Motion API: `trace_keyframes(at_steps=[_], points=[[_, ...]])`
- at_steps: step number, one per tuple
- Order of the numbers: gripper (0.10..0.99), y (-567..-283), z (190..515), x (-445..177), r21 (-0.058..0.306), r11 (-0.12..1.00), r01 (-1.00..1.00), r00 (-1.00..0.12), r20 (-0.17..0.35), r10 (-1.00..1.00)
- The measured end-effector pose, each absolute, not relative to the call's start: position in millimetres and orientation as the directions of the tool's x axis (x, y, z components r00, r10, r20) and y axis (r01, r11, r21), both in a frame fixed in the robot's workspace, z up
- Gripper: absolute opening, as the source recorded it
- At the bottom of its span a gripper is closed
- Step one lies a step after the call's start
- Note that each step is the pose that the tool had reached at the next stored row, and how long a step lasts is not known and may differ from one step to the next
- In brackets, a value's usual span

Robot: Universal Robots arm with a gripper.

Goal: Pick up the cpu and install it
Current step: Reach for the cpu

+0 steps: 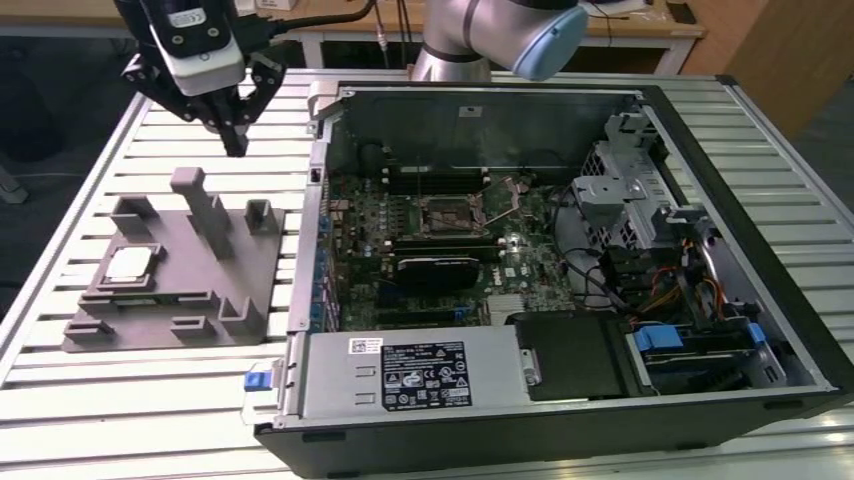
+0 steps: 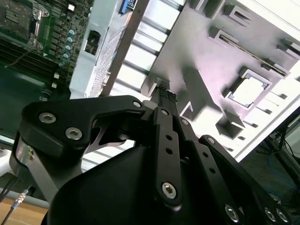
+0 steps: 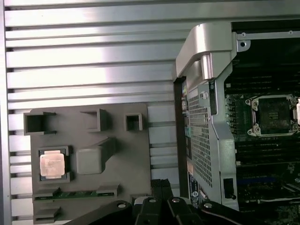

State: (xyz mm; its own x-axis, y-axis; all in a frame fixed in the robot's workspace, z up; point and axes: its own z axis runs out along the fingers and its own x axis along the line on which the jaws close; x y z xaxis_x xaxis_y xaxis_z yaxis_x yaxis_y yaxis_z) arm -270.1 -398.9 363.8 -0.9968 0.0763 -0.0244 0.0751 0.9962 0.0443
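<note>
grey moulded fixture (image 3: 89,136): one edge hidden behind black gripper (image 3: 161,185) | open metal computer case (image 3: 208,136): cut by picture edge | silver-grey square cpu (image 2: 247,91): glare-washed

The cpu (image 1: 130,263) is pale silver-grey. The fixture (image 1: 140,312) is plain matt grey. The table (image 1: 120,400) is silvery, striped with parallel slats. The motherboard (image 1: 534,264) is dark green. The gripper (image 1: 236,148) is black.

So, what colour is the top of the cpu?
Pale silver-grey metal. The cpu shows best in the first wrist view.
</note>
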Motion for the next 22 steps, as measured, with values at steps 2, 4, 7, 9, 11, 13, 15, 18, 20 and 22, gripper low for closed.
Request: trace_keyframes(at_steps=[2,4,7,9,11,13,15,18,20,22], points=[[0.106,-399,362,-273,0.044,0.996,0.075,-0.997,-0.024,0.076],[0.106,-399,361,-277,0.044,0.996,0.075,-0.997,-0.024,0.076],[0.106,-399,358,-281,0.044,0.996,0.075,-0.997,-0.025,0.076],[0.106,-399,357,-285,0.044,0.996,0.075,-0.997,-0.024,0.076],[0.106,-399,355,-288,0.044,0.996,0.075,-0.997,-0.024,0.076],[0.106,-399,353,-291,0.044,0.996,0.075,-0.997,-0.024,0.076],[0.106,-399,352,-295,0.044,0.996,0.075,-0.997,-0.024,0.076],[0.106,-399,349,-300,0.044,0.996,0.075,-0.997,-0.024,0.076],[0.106,-399,347,-303,0.044,0.996,0.075,-0.997,-0.024,0.076],[0.106,-399,345,-306,0.044,0.996,0.075,-0.997,-0.024,0.076]])
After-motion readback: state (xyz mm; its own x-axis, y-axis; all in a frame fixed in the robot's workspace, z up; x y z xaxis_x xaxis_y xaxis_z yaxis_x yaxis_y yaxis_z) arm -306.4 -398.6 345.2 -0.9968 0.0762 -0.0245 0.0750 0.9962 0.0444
